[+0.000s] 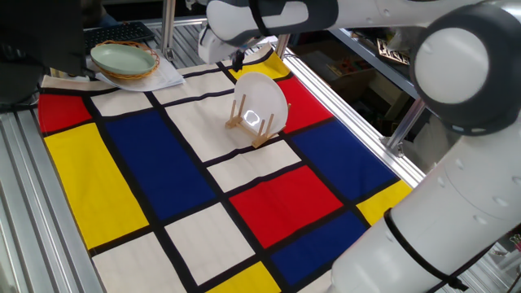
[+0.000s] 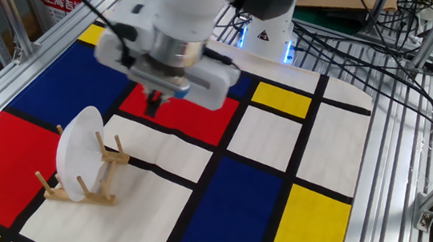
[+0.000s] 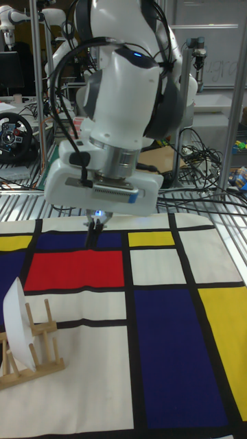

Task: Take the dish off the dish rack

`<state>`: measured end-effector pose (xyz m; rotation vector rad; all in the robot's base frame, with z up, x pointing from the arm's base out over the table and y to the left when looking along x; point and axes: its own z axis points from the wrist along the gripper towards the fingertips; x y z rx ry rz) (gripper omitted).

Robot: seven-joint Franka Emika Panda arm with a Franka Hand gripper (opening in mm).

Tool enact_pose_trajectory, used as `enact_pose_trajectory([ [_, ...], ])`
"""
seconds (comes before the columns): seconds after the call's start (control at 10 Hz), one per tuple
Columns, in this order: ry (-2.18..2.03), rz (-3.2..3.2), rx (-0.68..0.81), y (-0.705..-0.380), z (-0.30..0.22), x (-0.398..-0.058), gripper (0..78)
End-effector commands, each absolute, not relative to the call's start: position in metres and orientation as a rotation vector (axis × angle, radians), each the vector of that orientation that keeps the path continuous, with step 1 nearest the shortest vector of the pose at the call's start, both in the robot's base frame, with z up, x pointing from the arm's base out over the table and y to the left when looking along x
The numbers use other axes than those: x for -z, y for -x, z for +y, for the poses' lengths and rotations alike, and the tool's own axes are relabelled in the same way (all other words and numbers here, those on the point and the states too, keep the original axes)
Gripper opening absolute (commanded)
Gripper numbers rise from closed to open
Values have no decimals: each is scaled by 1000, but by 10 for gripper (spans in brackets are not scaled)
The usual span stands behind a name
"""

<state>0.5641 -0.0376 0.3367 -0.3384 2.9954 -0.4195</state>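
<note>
The dish is a glossy white round plate that stands on edge in the dish rack, a small light-wood peg rack on a white square of the checkered cloth. The same dish and dish rack show at the left in the other fixed view, and the dish and dish rack at the lower left in the tall fixed view. My gripper hangs above the cloth, up and behind the plate's top edge, apart from it. Its narrow dark fingers are together and hold nothing. The gripper is motion-blurred; the gripper hovers over the red square.
A pale green dish in a wicker basket rests on white paper at the far corner. Aluminium rails border the cloth. The robot base and loose cables lie beyond the far edge.
</note>
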Motion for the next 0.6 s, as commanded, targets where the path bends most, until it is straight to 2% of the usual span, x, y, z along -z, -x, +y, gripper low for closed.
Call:
enact_pose_trajectory([
  [0.1,341,2962,559,-576,-54,-345,0],
  [0.6,265,3054,567,-574,-59,-344,0],
])
